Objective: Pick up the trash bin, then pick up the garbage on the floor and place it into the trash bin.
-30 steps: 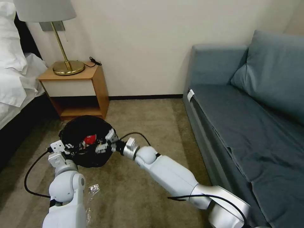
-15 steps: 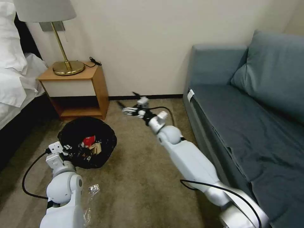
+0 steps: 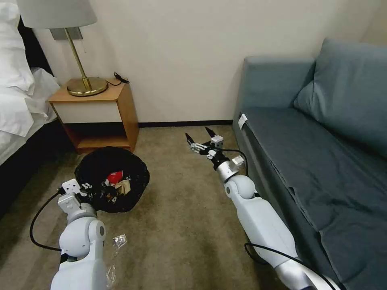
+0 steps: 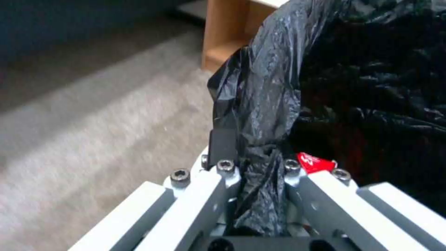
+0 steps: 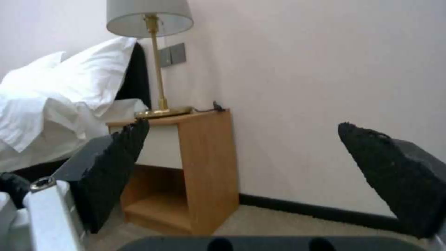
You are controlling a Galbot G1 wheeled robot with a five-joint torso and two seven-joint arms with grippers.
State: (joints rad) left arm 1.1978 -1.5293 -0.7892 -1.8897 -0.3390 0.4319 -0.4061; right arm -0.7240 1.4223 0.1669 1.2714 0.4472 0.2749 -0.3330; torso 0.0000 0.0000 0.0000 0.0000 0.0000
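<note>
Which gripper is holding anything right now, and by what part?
The left gripper is shut on the trash bin, pinching its black bag at the rim. The right gripper is open and holds nothing, out over the carpet.

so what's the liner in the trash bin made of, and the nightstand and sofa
The trash bin liner looks like thin glossy black plastic film: it crinkles, shines, and bunches where the left gripper pinches it. The nightstand seems light wood or wood-look laminate, smooth and matte; which one is unclear. The sofa appears covered in soft blue-grey woven fabric, with wrinkles across the seat.
</note>
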